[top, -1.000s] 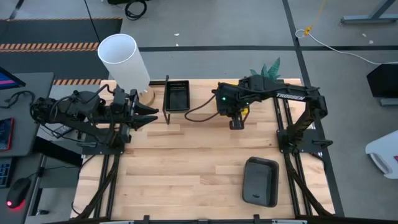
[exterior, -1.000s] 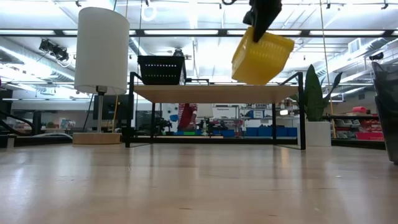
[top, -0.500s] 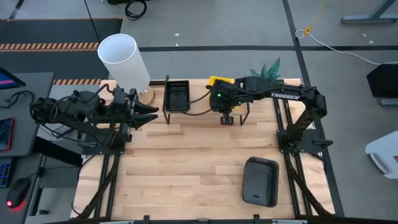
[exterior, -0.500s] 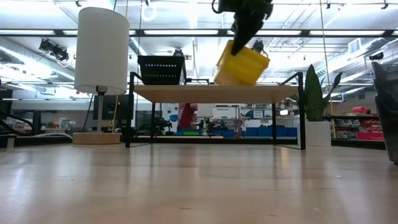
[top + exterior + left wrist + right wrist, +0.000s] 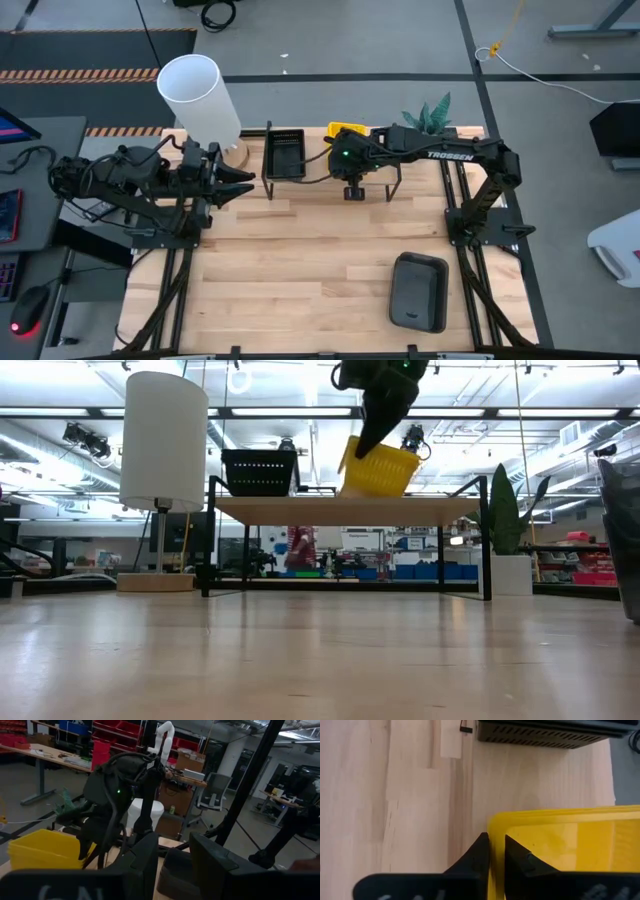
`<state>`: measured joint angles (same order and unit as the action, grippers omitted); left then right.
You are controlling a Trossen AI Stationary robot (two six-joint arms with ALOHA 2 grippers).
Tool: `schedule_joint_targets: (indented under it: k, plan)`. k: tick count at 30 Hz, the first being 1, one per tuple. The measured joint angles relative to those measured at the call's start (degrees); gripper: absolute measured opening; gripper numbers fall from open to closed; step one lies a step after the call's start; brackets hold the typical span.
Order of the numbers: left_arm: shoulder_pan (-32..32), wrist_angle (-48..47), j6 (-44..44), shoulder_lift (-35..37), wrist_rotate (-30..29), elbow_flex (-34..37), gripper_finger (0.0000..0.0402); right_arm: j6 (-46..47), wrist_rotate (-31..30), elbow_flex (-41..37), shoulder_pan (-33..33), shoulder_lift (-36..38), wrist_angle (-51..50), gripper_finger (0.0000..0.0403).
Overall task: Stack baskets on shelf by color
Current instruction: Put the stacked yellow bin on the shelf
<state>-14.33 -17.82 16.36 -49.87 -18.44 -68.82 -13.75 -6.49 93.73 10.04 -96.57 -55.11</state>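
Observation:
A yellow basket point(image 5: 380, 468) hangs tilted over the shelf point(image 5: 300, 508), right of a black mesh basket point(image 5: 259, 472) standing on the shelf's left part. Whether the yellow one touches the plank, I cannot tell. In the high view only its far corner point(image 5: 345, 130) shows past the right arm. My right gripper point(image 5: 492, 852) is shut on it. A dark grey basket point(image 5: 420, 290) lies on the table near the right front. My left gripper point(image 5: 240, 186) waits open at the table's left, level with the shelf; other baskets are out of view. My right gripper holds the yellow basket by its side wall point(image 5: 491, 837) near a corner, one finger point(image 5: 479, 855) outside and one finger point(image 5: 520, 860) inside. The fingers come from above, slanting down. The basket hangs tilted below them, its right end lower in the low view.
A white lamp point(image 5: 200, 95) on a round wooden base stands at the far left corner, beside the shelf. A green plant point(image 5: 430, 112) stands behind the shelf's right end. Bare wooden tabletop point(image 5: 300, 270) lies between the shelf and the near edge.
My right gripper has carried the yellow basket toward the table's left and far edge and down to the shelf top, next to the black basket. The basket was steeply tipped and now sits closer to level.

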Motion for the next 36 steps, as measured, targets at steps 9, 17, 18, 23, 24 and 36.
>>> schedule_joint_targets:
  k: [9, 17, 18, 23, 24, 36]
  plan:
    - [0.02, 0.0, 0.0, 0.0, 0.0, 0.0, 0.0117, 0.1, 0.49, -0.03, 0.09, 0.0, 5.06, 0.0066]
    - [0.02, 0.0, -0.28, 0.0, -0.01, 0.0, 0.0117, 0.87, 2.07, -0.04, 0.28, 0.0, 7.98, 0.0119]
    - [0.01, 0.0, -0.28, 0.0, 0.0, 0.0, 0.0117, 1.32, 2.07, -0.04, 0.28, 0.01, 7.98, 0.0125]
    - [0.02, -0.02, -0.07, 0.0, 0.0, 0.0, 0.0117, 5.59, 2.17, -0.04, 0.85, 2.12, 7.76, 0.0143]
    - [0.02, -0.02, -0.05, 0.0, 0.0, 0.0, 0.0117, 6.45, 2.23, -0.02, 1.24, 2.85, 7.74, 0.0144]
    - [0.02, -0.02, 1.09, 0.0, 0.0, 0.0, 0.0117, 14.78, -7.95, 0.0, 11.26, 5.73, -2.75, 0.0142]
